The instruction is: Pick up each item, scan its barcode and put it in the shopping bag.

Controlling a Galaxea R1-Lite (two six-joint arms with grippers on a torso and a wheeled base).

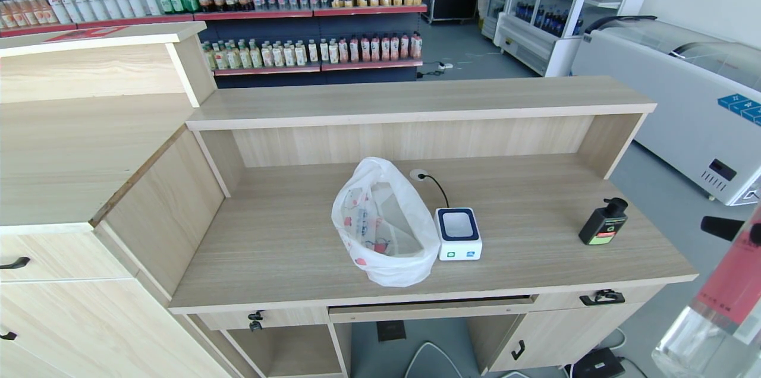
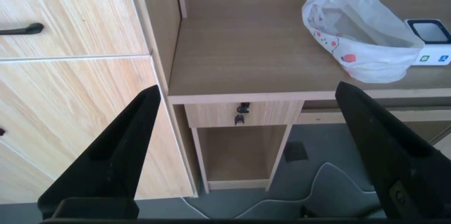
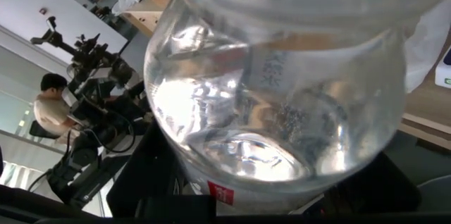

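Observation:
A white plastic shopping bag [image 1: 383, 226] stands open in the middle of the wooden counter [image 1: 535, 259], touching the white barcode scanner [image 1: 458, 233] on its right. A black pump bottle [image 1: 604, 223] stands upright near the counter's right end. Off the counter's right edge, a clear bottle with a pink label [image 1: 722, 301] hangs tilted in the air, a black finger [image 1: 720, 227] beside it. My right gripper [image 3: 264, 196] is shut on this bottle [image 3: 282, 97]. My left gripper [image 2: 248, 90] is open and holds nothing, high in front of the counter's left part, with the bag [image 2: 359, 37] farther off.
A raised shelf [image 1: 416, 101] runs along the counter's back, and a taller cabinet [image 1: 89, 146] walls its left side. The scanner's cable [image 1: 437, 188] leads to a hole behind the bag. A chest freezer [image 1: 684, 87] stands to the right.

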